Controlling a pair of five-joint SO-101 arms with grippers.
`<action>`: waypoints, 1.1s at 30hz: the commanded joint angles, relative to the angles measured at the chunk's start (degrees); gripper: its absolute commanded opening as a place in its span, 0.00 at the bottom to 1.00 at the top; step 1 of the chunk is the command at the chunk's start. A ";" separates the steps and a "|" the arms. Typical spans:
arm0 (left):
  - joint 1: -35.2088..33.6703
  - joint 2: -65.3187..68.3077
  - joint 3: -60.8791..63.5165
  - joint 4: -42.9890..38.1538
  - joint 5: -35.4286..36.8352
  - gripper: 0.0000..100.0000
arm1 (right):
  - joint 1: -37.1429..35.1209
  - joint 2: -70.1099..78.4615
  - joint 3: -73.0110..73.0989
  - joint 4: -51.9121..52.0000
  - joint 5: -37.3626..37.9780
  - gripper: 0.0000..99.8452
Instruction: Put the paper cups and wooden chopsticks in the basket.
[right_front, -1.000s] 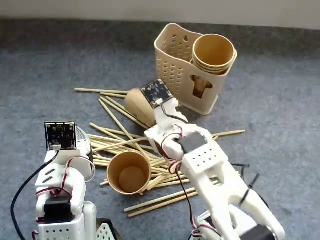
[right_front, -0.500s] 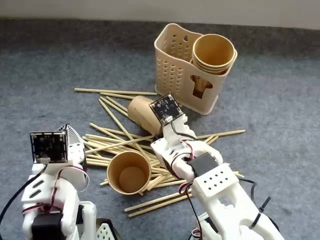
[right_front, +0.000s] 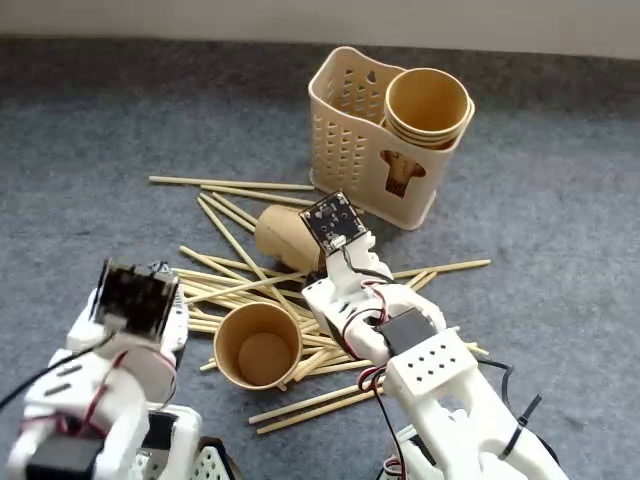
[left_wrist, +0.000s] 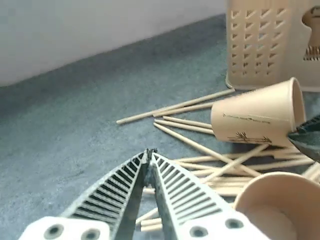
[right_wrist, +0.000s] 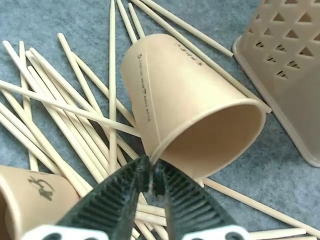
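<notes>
A beige slotted basket (right_front: 350, 130) stands at the back with stacked paper cups (right_front: 428, 105) in one end. Another paper cup (right_wrist: 180, 95) lies on its side on the scattered wooden chopsticks (right_front: 230, 290). My right gripper (right_wrist: 151, 175) is shut on the lower rim of that cup's mouth. A third cup (right_front: 258, 345) stands upright near the front, close beside the right arm. My left gripper (left_wrist: 150, 154) is shut with nothing in it, high over the carpet at the left edge of the chopstick pile. The lying cup (left_wrist: 255, 117) is to the right of it.
Grey carpet (right_front: 80, 150) covers the table, with open room at the left and far right. The basket's wall (right_wrist: 285, 65) stands close behind the lying cup. Chopsticks (right_wrist: 60, 115) cross under both loose cups.
The right arm drew back toward the front and the lying cup slid with it, away from the basket. The left arm rose and tilted at the front left.
</notes>
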 joint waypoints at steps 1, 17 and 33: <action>5.41 17.54 -12.09 6.59 -0.62 0.02 | 0.75 -1.45 -0.40 -1.63 0.35 0.01; 11.65 40.84 -19.03 13.45 2.46 0.16 | 2.59 -1.36 -0.40 -1.71 0.35 0.01; 11.56 46.90 -7.96 6.68 2.20 0.11 | 2.59 -1.36 -0.31 -1.71 0.35 0.01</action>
